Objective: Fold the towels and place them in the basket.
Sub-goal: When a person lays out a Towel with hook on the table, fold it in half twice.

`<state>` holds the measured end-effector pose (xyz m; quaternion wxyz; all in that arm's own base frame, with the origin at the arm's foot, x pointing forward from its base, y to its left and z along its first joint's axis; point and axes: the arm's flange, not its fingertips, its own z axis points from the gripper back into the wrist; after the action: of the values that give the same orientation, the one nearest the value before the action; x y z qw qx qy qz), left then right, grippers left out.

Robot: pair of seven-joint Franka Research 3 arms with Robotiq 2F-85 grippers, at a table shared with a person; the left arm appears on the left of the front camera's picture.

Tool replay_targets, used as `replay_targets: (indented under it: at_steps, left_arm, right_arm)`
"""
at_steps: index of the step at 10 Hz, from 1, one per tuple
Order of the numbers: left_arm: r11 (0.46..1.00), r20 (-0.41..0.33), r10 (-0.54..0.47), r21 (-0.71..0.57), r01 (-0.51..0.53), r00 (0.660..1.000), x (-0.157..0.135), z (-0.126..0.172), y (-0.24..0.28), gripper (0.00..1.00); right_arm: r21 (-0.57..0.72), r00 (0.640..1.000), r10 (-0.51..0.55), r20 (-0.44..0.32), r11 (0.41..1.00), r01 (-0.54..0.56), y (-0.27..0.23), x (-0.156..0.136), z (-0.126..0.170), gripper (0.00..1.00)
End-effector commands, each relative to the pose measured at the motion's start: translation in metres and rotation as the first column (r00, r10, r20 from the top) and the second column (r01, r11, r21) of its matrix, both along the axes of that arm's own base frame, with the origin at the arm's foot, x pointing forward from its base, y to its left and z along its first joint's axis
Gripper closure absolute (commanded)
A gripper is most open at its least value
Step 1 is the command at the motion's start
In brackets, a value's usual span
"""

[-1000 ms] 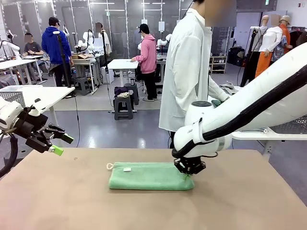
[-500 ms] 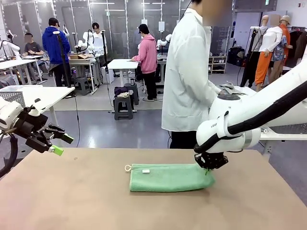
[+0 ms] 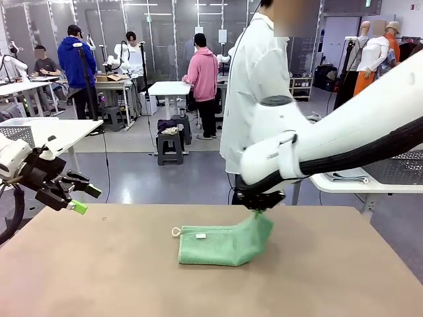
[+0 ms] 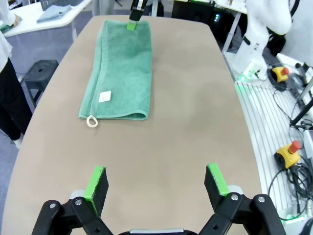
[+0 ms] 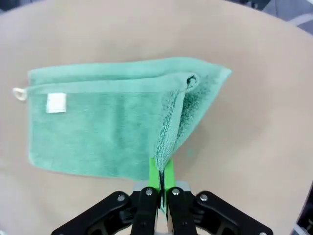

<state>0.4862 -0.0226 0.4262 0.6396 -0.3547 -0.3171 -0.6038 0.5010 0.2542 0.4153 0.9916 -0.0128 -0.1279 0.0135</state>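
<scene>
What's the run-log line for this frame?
right gripper: fingers shut on mint towel, one end raised off table | left gripper: fingers open, empty, hovering apart | person: standing at far side

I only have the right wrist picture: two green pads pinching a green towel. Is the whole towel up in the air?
Observer: No. In the front view the right pincer holds up just one end of the towel; the rest lies on the table.
Visitor: What is the other arm doing?
Observer: The left pincer hangs open by the table's left end, holding nothing.
Visitor: Is anyone nearby?
Observer: A person in a white coat stands at the far side of the table.
</scene>
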Motion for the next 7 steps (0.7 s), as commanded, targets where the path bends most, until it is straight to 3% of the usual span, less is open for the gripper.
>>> replay_targets:
  at_steps: [1,5,7]
  left_arm:
    - [1.000,0.013,0.006,0.019,-0.007,1.000,-0.002,0.000,0.000,0.00]
    - [1.000,0.013,0.006,0.019,-0.007,1.000,-0.002,0.000,0.000,0.00]
    - [1.000,0.013,0.006,0.019,-0.007,1.000,-0.002,0.000,0.000,0.00]
  right_arm:
    - [-0.044,1.000,-0.018,0.010,0.999,0.018,0.065,0.013,-0.010,1.00]
    - [0.021,1.000,-0.014,0.000,1.000,0.014,0.135,0.020,-0.037,1.00]
    - [0.076,0.997,0.005,-0.074,0.997,0.001,0.148,0.019,-0.053,1.00]
